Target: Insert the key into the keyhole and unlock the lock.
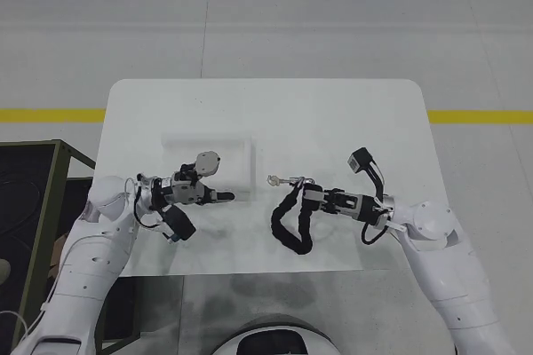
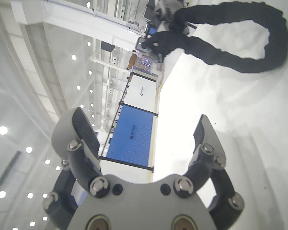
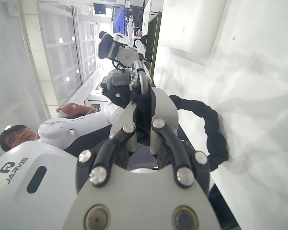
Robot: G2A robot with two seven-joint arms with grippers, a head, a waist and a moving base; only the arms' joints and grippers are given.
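Above one white desk [image 1: 355, 115] is a black fabric-sleeved cable lock [image 1: 289, 226]. Its loop hangs in the air and its head is clamped in the right hand [image 1: 309, 193]. The left hand [image 2: 141, 117] is spread wide and empty, facing that head from nearby. A small silver key [image 1: 274, 180] sticks out of the head; seating depth unclear.

Risks:
- A skewed pinch on the bow could slip or drag the key out.
- Torque could turn the head inside the right hand's grip.
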